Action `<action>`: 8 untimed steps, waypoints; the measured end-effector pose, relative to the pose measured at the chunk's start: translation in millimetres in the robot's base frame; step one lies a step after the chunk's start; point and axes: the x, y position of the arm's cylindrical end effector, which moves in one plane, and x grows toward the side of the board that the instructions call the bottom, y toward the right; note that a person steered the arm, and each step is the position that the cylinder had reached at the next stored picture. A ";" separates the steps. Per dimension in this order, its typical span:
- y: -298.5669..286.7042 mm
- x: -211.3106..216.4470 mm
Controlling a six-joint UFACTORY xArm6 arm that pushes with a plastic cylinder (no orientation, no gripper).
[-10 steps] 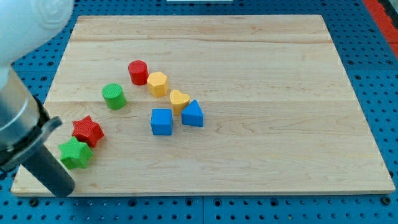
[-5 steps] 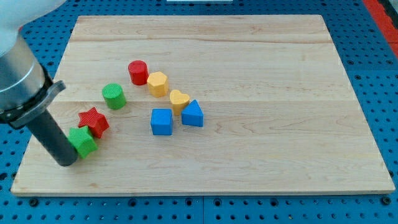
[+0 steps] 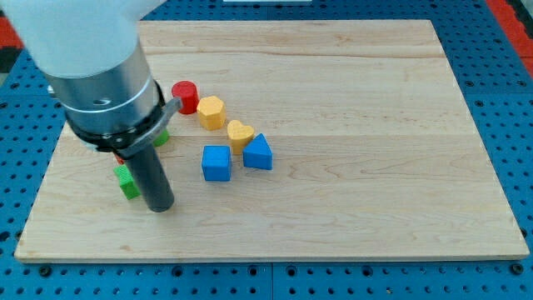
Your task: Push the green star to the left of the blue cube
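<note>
The green star (image 3: 127,182) lies at the board's lower left, partly hidden behind my rod; its left side shows. My tip (image 3: 160,206) rests on the board just right of and below it, touching or nearly touching it. The blue cube (image 3: 216,162) sits to the right of my tip, near the board's middle. The red star is almost fully hidden behind the arm.
A blue wedge-shaped block (image 3: 257,152) is right of the blue cube. A yellow heart (image 3: 240,133), a yellow hexagon (image 3: 211,111) and a red cylinder (image 3: 185,96) run up to the left. A green cylinder (image 3: 161,136) peeks out beside the arm.
My rod has moved right and slightly up the board, from the green star's left to its right side. The arm now covers the red star and most of the green cylinder.
</note>
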 end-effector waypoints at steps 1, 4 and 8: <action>-12.1 26.2; -83.8 -1.0; -45.1 -19.5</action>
